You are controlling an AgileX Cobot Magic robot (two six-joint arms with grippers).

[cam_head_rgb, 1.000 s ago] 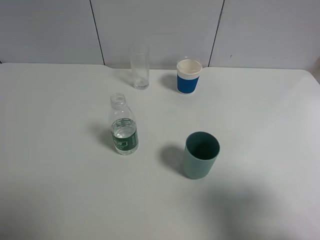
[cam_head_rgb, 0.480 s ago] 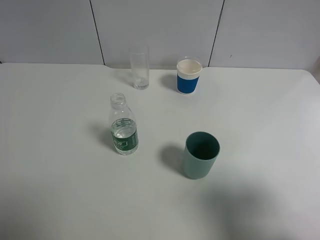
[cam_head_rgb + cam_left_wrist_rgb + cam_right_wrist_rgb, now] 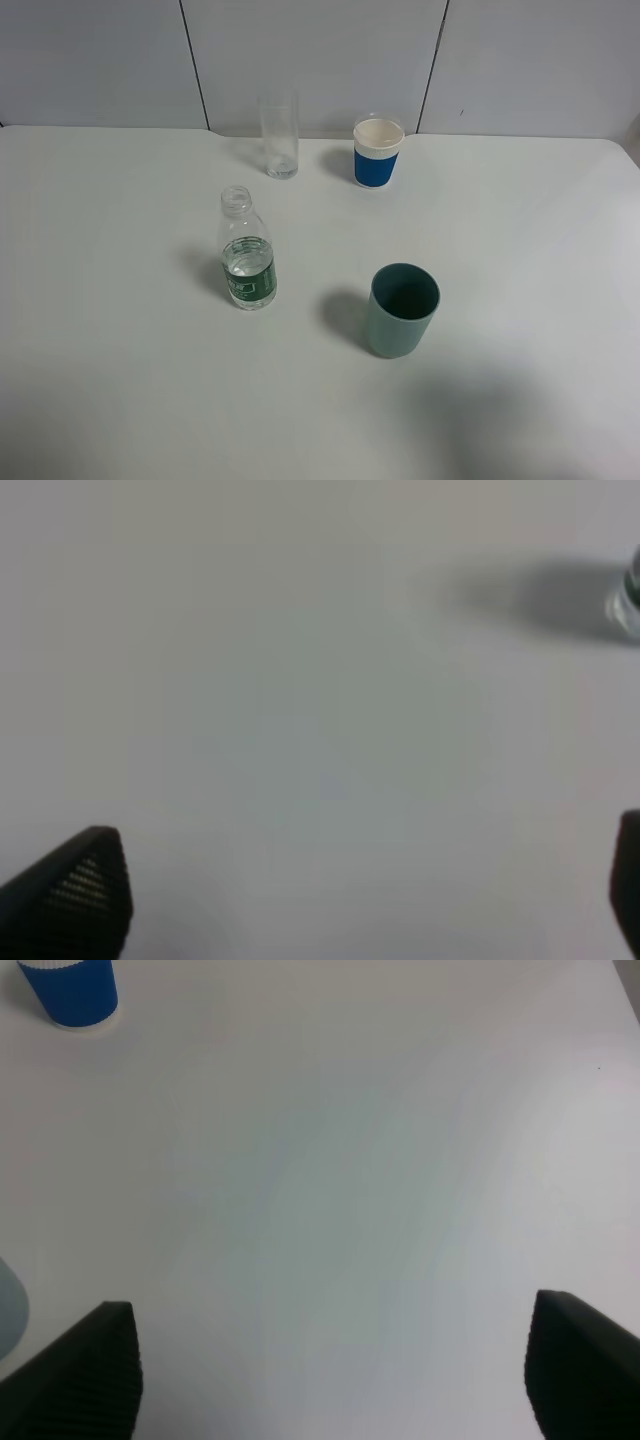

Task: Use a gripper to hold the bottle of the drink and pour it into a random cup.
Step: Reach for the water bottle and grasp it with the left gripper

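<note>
The bottle of the drink (image 3: 246,252) stands upright and uncapped left of the table's middle, clear with a dark green label. Its base also shows at the edge of the left wrist view as the bottle (image 3: 628,602). The cup (image 3: 279,135), a tall clear glass, stands at the back near the wall. Neither arm appears in the exterior high view. My left gripper (image 3: 365,890) is open over bare table, well away from the bottle. Over bare table too, my right gripper (image 3: 335,1370) is open with nothing between its dark fingertips (image 3: 85,1375).
A white paper cup with a blue band (image 3: 378,152) stands at the back, right of the glass, and shows in the right wrist view as the paper cup (image 3: 70,990). A grey-green plastic cup (image 3: 401,309) stands right of the bottle. The white table (image 3: 120,380) ends at a panelled wall.
</note>
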